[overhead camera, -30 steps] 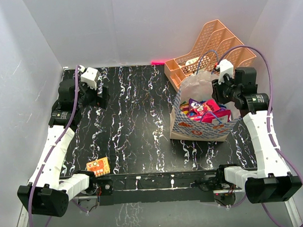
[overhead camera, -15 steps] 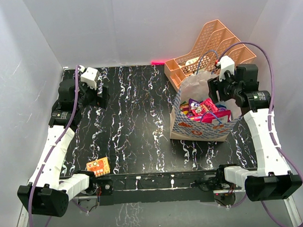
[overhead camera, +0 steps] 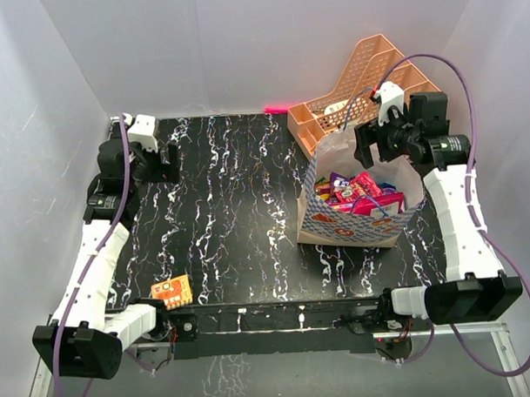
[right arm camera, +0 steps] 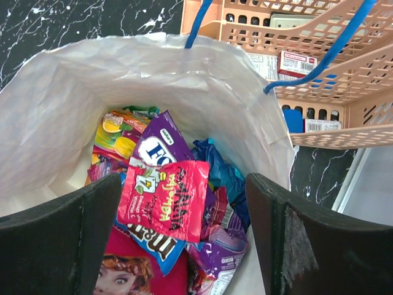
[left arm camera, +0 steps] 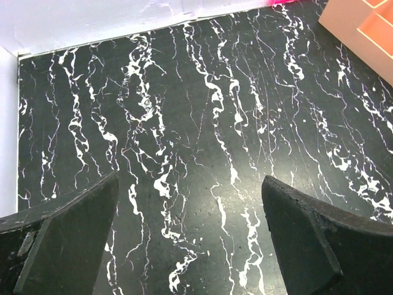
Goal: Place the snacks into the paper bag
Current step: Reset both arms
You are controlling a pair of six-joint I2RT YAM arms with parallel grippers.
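The cream paper bag point(overhead camera: 322, 224) stands open at the right of the table, and several snacks point(overhead camera: 356, 191) lie inside it. My right gripper point(overhead camera: 369, 148) hovers over the bag's back rim, open with nothing between its fingers. In the right wrist view the gripper point(right arm camera: 183, 184) looks down at a pink packet point(right arm camera: 166, 203) lying loose on top of a purple packet point(right arm camera: 161, 144) inside the bag point(right arm camera: 67, 104). One orange snack point(overhead camera: 172, 291) lies on the table at the front left. My left gripper point(overhead camera: 165, 157) is at the far left, and in its wrist view it point(left arm camera: 190, 184) stands open over bare tabletop.
A peach mesh organizer point(overhead camera: 365, 77) leans just behind the bag, holding small boxes point(right arm camera: 296, 61). The bag's blue cord handles point(right arm camera: 319, 52) rise near my right gripper. A pink object point(overhead camera: 276, 108) lies at the table's back edge. White walls enclose the table.
My right gripper has opened and risen up and back from the bag's right side to above its rim. The left gripper has drawn back toward the far left corner.
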